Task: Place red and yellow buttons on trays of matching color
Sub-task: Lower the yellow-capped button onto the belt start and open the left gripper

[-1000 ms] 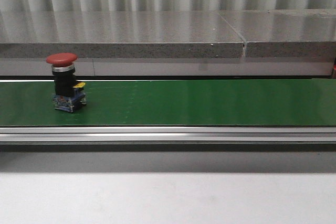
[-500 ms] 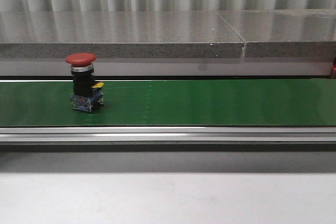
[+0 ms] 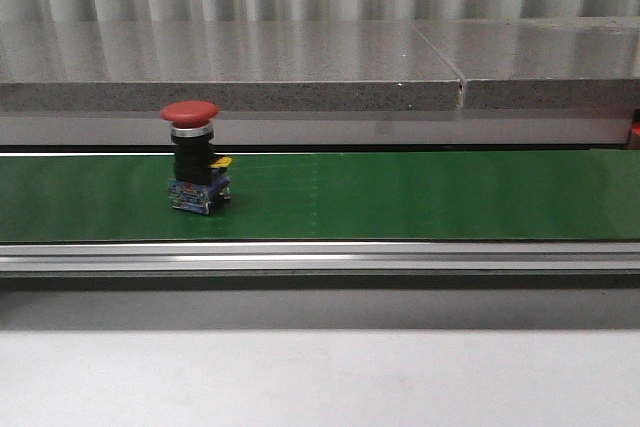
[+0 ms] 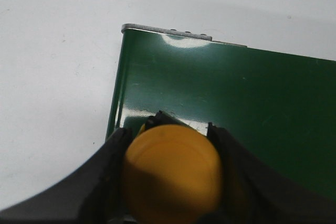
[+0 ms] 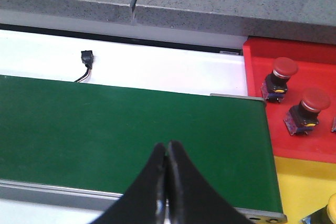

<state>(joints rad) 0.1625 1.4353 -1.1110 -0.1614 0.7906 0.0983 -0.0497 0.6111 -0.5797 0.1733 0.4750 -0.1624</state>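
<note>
The left gripper (image 4: pixel 173 182) has its jaws clenched on a yellow button (image 4: pixel 172 174) above the green belt (image 4: pixel 252 103). The right gripper (image 5: pixel 167 182) hangs with jaws pressed together, empty; beyond them, two red buttons (image 5: pixel 278 80) (image 5: pixel 304 111) sit in the red tray (image 5: pixel 257 56). Another red button (image 3: pixel 193 157) stands upright on the belt.

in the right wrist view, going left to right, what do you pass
small black connector with wires on the white surface → shut black gripper fingertips over the green conveyor belt → red tray → red mushroom-head button → second red button
</note>
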